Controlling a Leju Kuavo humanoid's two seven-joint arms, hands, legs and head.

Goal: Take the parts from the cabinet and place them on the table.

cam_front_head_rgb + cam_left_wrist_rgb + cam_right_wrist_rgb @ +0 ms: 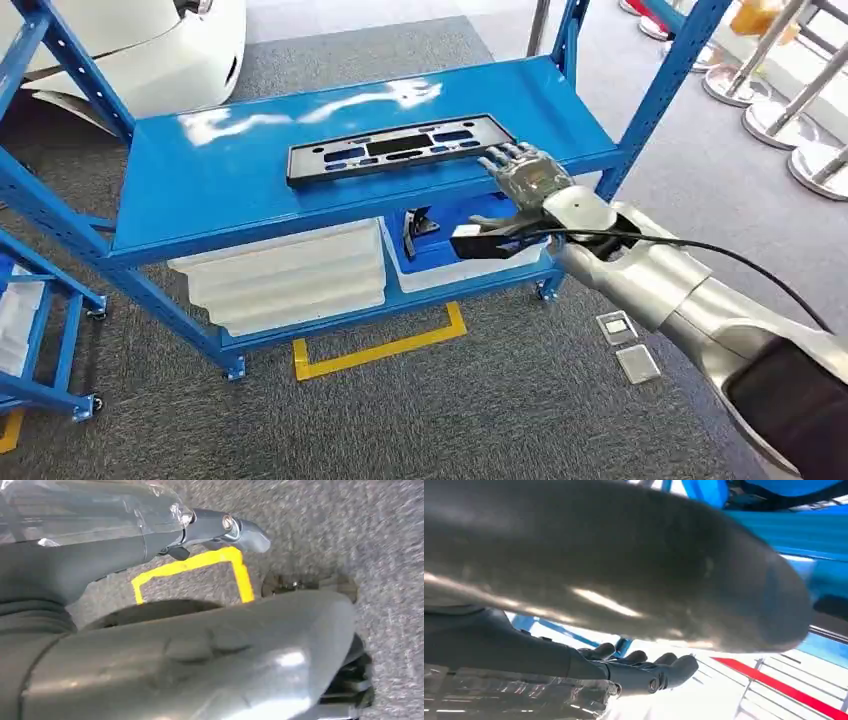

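A long flat black part (400,148) with slots lies on the top shelf of the blue cabinet (230,170). My right hand (525,180) is at the part's right end, its fingers (512,156) spread over the shelf's front edge beside the part and its thumb below the shelf; it holds nothing. In the right wrist view the right hand (624,580) has its fingers (649,672) stretched out and empty by the blue shelf (794,530). My left hand (200,645) hangs over the carpet with fingers (235,530) extended and empty.
White bins (290,275) and a blue bin (440,262) holding a black part (415,230) sit on the lower shelf. Yellow tape (380,350) marks the carpet. A second blue rack (40,330) stands left, stanchion bases (790,120) right, a white car (150,50) behind.
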